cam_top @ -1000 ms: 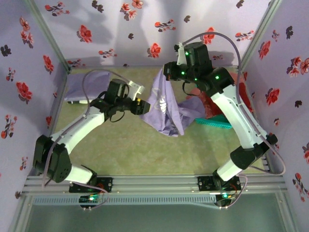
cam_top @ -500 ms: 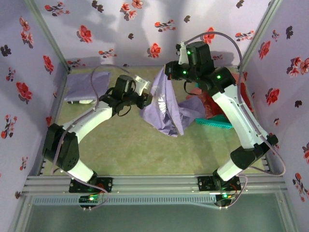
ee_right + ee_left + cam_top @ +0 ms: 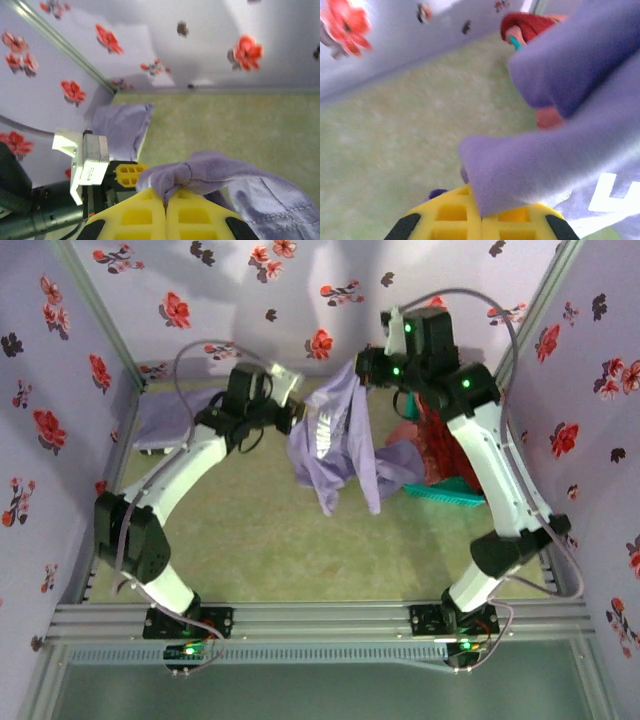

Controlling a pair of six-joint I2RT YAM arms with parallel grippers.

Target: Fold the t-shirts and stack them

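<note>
A lavender t-shirt with white lettering (image 3: pixel 335 445) hangs in the air between both grippers above the green table. My left gripper (image 3: pixel 297 415) is shut on its left edge; the fabric (image 3: pixel 535 165) comes out of the closed yellow fingers (image 3: pixel 450 215). My right gripper (image 3: pixel 362 370) is shut on a bunched corner of the same shirt (image 3: pixel 200 172) near the back wall. A folded lavender shirt (image 3: pixel 170 420) lies at the back left, also seen as (image 3: pixel 122 127). Red and pink shirts (image 3: pixel 440 445) lie in the teal basket (image 3: pixel 445 495).
Floral walls close in the table on the left, back and right. The teal basket sits at the right, partly under the right arm. The left arm's wrist (image 3: pixel 80 165) shows close beside the right gripper. Green table surface (image 3: pixel 280 550) lies below the hanging shirt.
Both grippers have risen and moved toward the back wall with the lettered shirt, lifting it off the table so it hangs more spread out. The left arm has stretched further back.
</note>
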